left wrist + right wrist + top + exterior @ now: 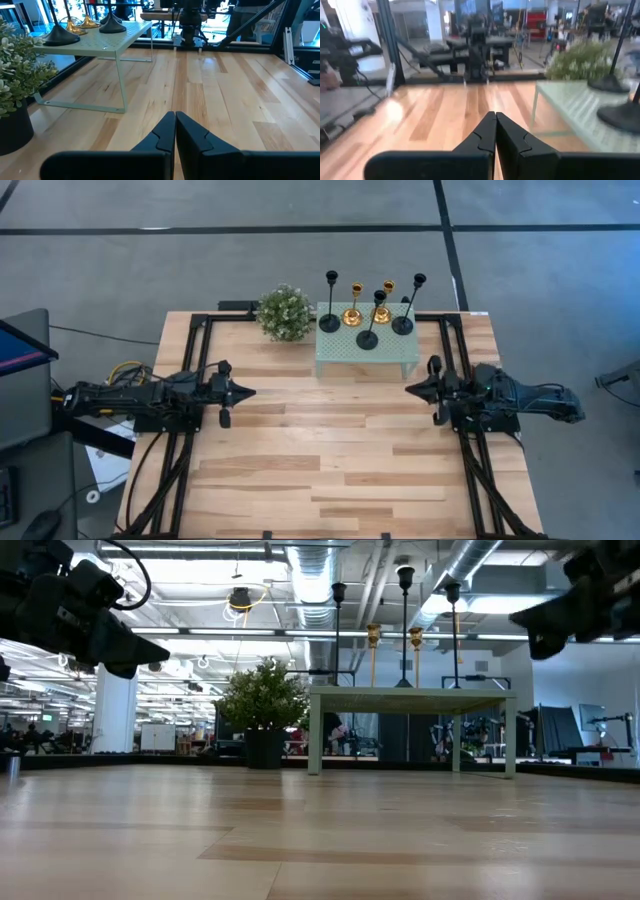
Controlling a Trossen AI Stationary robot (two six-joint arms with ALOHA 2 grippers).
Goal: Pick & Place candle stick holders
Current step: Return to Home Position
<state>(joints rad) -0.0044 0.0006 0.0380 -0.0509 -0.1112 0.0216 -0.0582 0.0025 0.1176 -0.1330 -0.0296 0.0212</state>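
Black arms, yellow cables

My left arm is stretched out level, and my left gripper points inward with both fingers pressed together. My right arm, folded shorter, mirrors it. My right gripper faces the other, well apart, its fingers likewise touching.

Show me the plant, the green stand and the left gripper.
plant (pixel 284 312), high view, leafy crown.
stand (pixel 393 353), high view, bare front of its top.
left gripper (pixel 249 392), high view, shut fingertips.
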